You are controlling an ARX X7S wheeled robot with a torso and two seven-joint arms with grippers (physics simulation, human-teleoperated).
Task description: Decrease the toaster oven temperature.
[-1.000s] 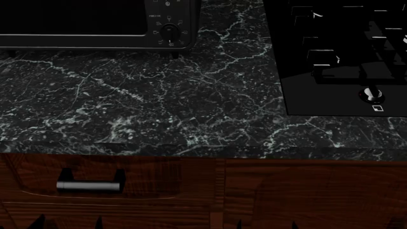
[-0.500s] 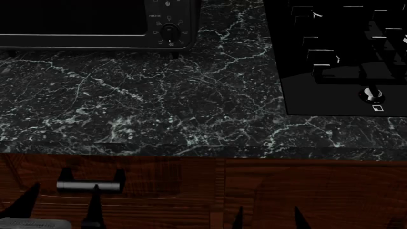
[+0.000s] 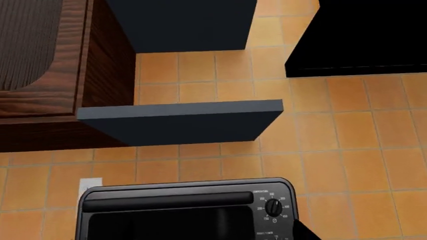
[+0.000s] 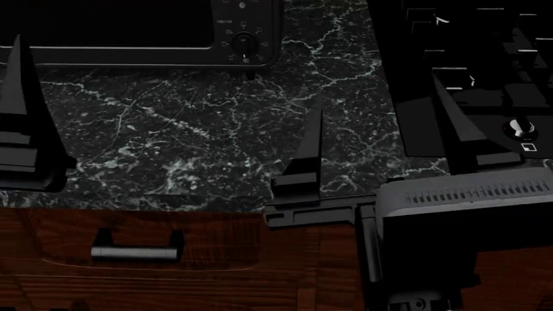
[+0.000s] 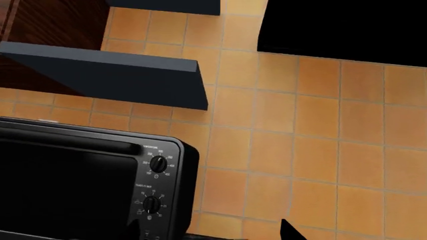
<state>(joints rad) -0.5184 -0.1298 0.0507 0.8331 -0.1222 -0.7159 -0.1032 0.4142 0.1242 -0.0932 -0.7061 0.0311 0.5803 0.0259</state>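
The toaster oven (image 4: 129, 26) is a black box with a dark glass door at the back left of the counter; one round knob (image 4: 245, 40) of its right-side column shows. In the left wrist view the oven (image 3: 180, 210) shows its numbered top knob (image 3: 273, 206). In the right wrist view the oven (image 5: 80, 180) shows two knobs, the numbered upper one (image 5: 158, 164) and a lower one (image 5: 152, 204). My right gripper (image 4: 377, 97) is open and empty over the counter's front, well short of the oven. Of my left gripper only one finger (image 4: 19, 97) shows at the left edge, and it holds nothing.
A black stovetop (image 4: 467, 52) with raised grates and a silver-ringed knob (image 4: 519, 127) lies at the right, under my right gripper's outer finger. The dark marble counter (image 4: 173, 142) has a wooden drawer with a metal handle (image 4: 134, 253) below. A grey shelf (image 3: 180, 122) hangs above the oven.
Both arms have risen from the bottom edge; the grippers now stand over the counter's front. The head view has shifted a little, so the oven sits further right.
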